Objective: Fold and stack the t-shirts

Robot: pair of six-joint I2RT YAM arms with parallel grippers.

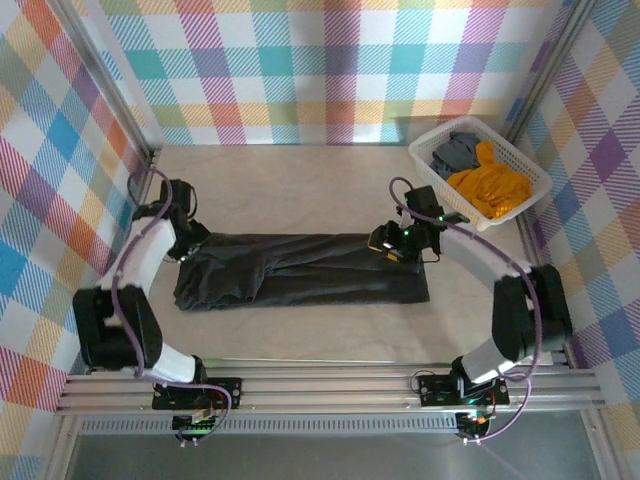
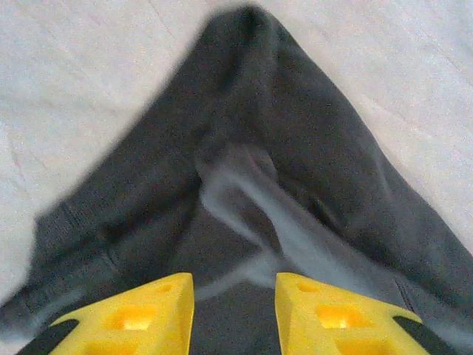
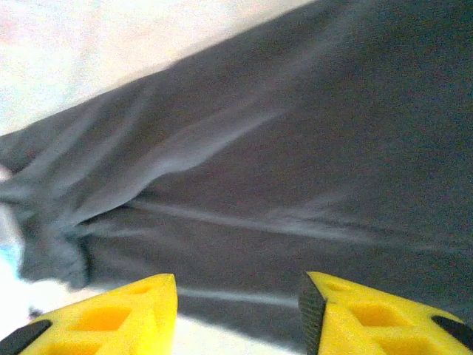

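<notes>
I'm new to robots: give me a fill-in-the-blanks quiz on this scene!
The dark t-shirt lies flat on the ____. The orange t-shirt and the grey t-shirt sit in a white ____. The left gripper has fingers coloured ____.
Missing words: table; basket; yellow.

Charcoal-black t-shirt [image 1: 300, 275], orange t-shirt [image 1: 490, 188] — white basket [image 1: 440, 133], walls [image 1: 330, 60] in pastel plaid.

A white basket [image 1: 518, 207] sits in the far right corner of the pale worktop [image 1: 300, 190], by bright checked walls [image 1: 320, 70].
</notes>
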